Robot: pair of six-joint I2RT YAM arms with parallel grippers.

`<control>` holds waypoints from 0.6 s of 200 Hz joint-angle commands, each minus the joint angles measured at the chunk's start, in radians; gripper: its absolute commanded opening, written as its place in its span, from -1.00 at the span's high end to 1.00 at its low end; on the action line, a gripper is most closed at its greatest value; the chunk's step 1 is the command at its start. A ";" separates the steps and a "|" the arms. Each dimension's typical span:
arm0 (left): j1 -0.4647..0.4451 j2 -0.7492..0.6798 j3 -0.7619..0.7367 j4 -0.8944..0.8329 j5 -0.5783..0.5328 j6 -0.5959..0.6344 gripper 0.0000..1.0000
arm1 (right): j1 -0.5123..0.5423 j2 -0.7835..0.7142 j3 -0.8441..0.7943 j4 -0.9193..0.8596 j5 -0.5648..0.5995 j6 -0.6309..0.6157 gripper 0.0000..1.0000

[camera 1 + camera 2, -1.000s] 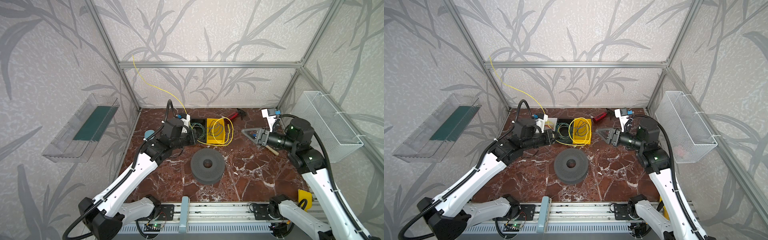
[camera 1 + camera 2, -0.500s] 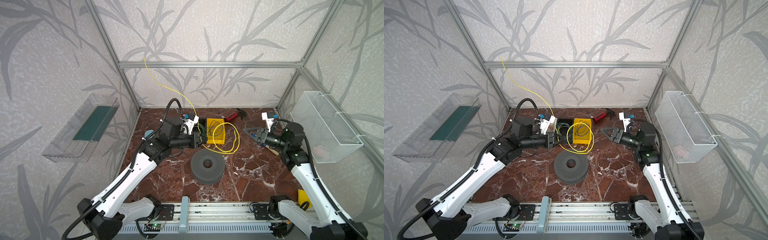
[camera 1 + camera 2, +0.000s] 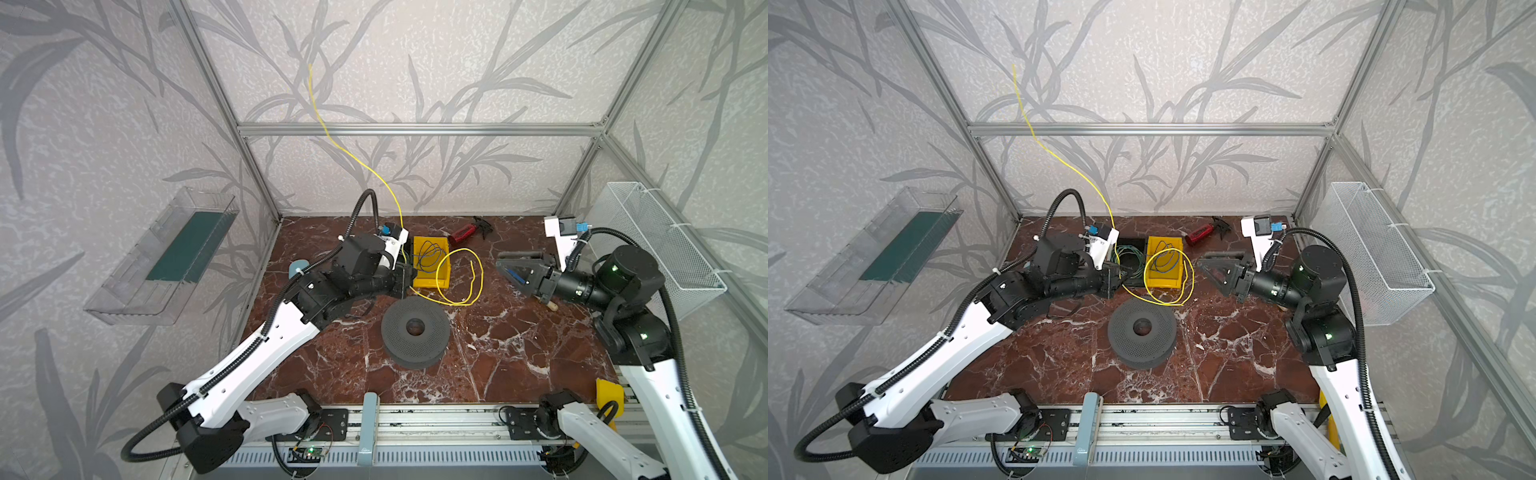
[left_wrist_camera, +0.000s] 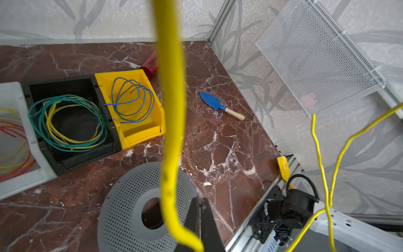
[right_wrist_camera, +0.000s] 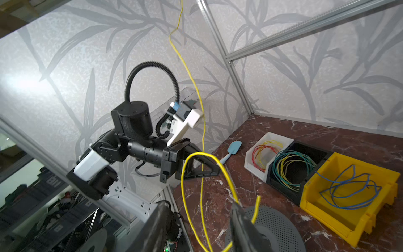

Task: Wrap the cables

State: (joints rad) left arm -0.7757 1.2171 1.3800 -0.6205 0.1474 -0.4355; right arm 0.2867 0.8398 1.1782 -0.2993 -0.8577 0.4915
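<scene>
The cable (image 3: 439, 272) is a thin bright yellow wire. In both top views it curls into a loop over the yellow bin's right side, while its long tail (image 3: 1034, 137) rises up past the back rail. My left gripper (image 3: 409, 276) (image 3: 1115, 279) is shut on the cable at the loop's left end. In the left wrist view the cable (image 4: 172, 109) runs blurred beside the closed fingertips (image 4: 206, 203). My right gripper (image 3: 501, 262) (image 3: 1202, 266) stands open just right of the loop. In the right wrist view two cable strands (image 5: 185, 196) hang between its spread fingers (image 5: 235, 209), ungripped.
A grey perforated spool (image 3: 415, 332) lies mid-table. Behind it sit a yellow bin (image 4: 139, 135) with blue wire, a black bin (image 4: 72, 161) with green and yellow wires, and a white bin (image 4: 28, 122) with red ones. A blue trowel (image 4: 214, 102) lies nearby, and a wire basket (image 3: 648, 237) hangs right.
My left gripper has moved right with the cable. The loop has opened out to the right of the yellow bin and the tail has swung right. The right gripper stays near the loop.
</scene>
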 commanded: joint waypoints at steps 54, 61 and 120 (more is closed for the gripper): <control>-0.087 0.024 0.020 0.022 -0.348 0.029 1.00 | 0.209 0.117 0.074 -0.296 0.238 -0.236 0.09; -0.091 0.027 0.022 0.016 -0.358 0.033 1.00 | 0.212 0.124 0.074 -0.302 0.254 -0.243 0.08; -0.124 0.048 0.048 -0.014 -0.400 0.059 1.00 | 0.219 0.185 0.041 -0.285 0.420 -0.278 -0.03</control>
State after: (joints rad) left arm -0.8864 1.2510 1.3907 -0.6170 -0.1997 -0.4030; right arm 0.4976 1.0031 1.2293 -0.6041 -0.5243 0.2398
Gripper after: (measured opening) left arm 0.048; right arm 0.502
